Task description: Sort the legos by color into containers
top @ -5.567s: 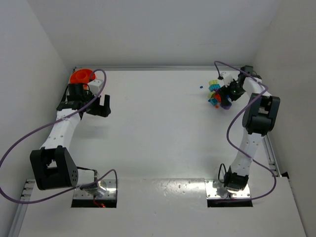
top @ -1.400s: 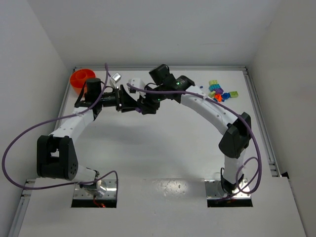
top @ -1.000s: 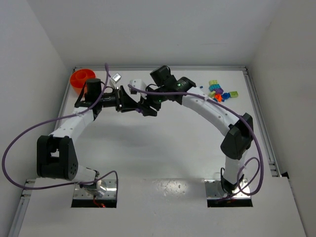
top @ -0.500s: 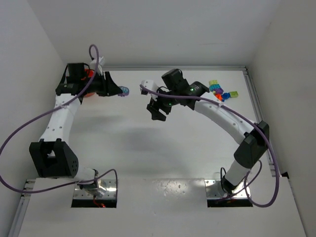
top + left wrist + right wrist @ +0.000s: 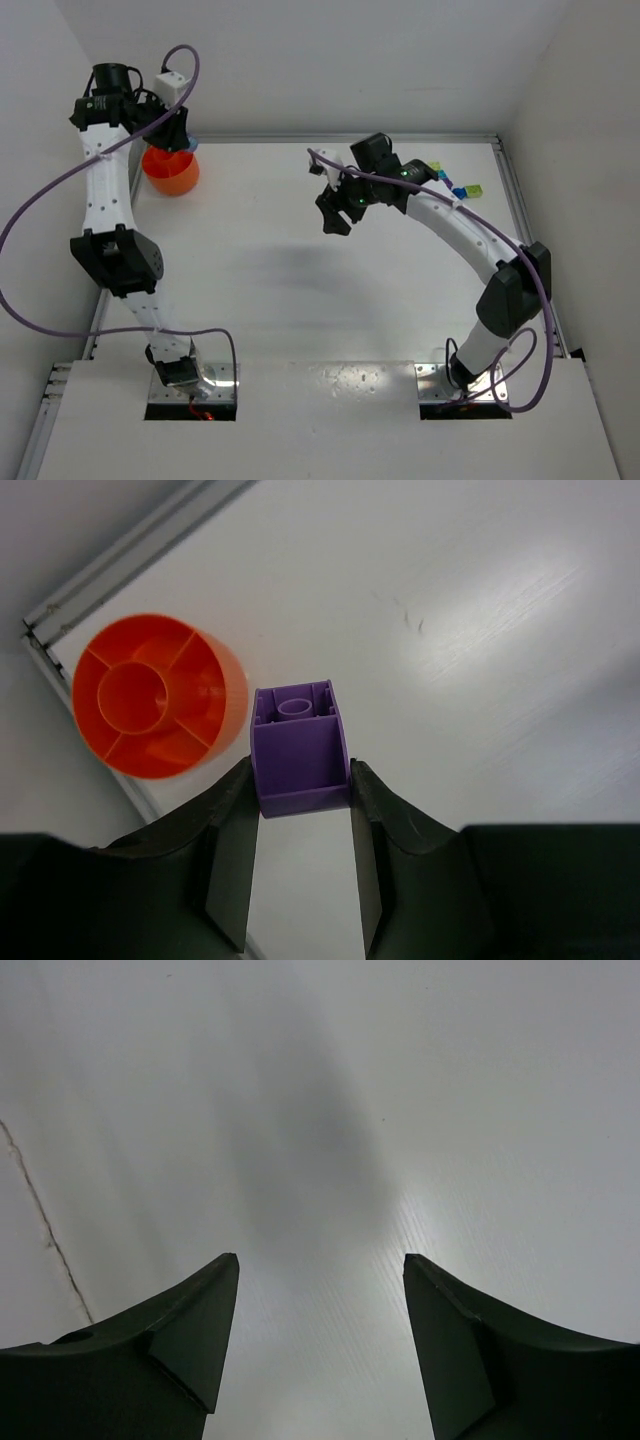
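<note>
From above, the left arm stands tall at the far left corner of the table (image 5: pixel 300 300), with the left gripper (image 5: pixel 172 128) hanging over the orange bowl (image 5: pixel 170 172); whether it is clamped cannot be told from this view. The right arm reaches toward the table's far middle, and the right gripper (image 5: pixel 333 208) points down and left. The loose legos (image 5: pixel 470 190) lie near the far right corner, partly hidden behind that arm. In the left wrist view, the left gripper (image 5: pixel 300 776) is clamped on a purple lego (image 5: pixel 298 748), held above the table just beside the bowl (image 5: pixel 160 710), which has a round centre and spoked compartments. In the right wrist view, the right gripper (image 5: pixel 320 1272) has its fingers spread wide apart over bare table (image 5: pixel 450 1080).
</note>
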Robot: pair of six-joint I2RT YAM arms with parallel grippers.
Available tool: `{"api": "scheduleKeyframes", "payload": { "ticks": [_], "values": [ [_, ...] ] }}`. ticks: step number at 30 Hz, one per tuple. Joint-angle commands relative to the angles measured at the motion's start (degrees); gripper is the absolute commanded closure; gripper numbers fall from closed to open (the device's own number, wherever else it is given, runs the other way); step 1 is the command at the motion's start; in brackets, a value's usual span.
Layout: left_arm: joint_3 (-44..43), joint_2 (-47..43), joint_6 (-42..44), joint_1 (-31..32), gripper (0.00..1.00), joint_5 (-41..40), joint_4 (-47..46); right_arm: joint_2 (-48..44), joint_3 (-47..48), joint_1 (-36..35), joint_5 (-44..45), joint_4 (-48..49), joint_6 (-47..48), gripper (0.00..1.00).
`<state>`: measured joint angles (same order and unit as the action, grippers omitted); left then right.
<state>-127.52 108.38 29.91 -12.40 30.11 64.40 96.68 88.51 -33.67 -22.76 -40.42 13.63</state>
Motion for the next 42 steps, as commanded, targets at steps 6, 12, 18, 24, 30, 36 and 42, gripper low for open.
{"api": "scheduleKeyframes", "payload": {
  "ticks": [6,12,18,24,30,36,42],
  "values": [
    [-3.2,6.4,14.3,-2.7,0.98,-8.7,7.8,0.3,-1.2,2.5,-3.4,3.2,-2.6,0.33],
    [-3.7,9.7,9.3,-4.6,0.95,-10.0,2.7,2.0,-1.2,3.1,-5.4,4.5,-3.9,0.33],
    [-3.2,12.0,7.5,-5.1,0.93,-11.1,-1.6,2.5,-1.2,3.6,-6.1,5.0,-3.9,0.34],
    [-4.8,14.4,6.5,-5.1,0.89,-11.1,-2.8,3.7,-0.2,3.6,-6.7,5.0,-3.9,0.34],
    [-5.5,16.1,4.4,-5.1,0.89,-11.1,-6.4,3.7,0.3,3.6,-6.7,5.0,-3.9,0.34],
    [-6.0,18.3,3.7,-4.6,0.88,-12.4,-7.5,3.7,0.3,3.6,-6.7,5.0,-3.3,0.34],
    [-6.5,19.3,3.7,-3.5,0.88,-12.9,-8.6,4.2,0.3,3.6,-6.2,5.0,-3.3,0.34]
  ]
}}
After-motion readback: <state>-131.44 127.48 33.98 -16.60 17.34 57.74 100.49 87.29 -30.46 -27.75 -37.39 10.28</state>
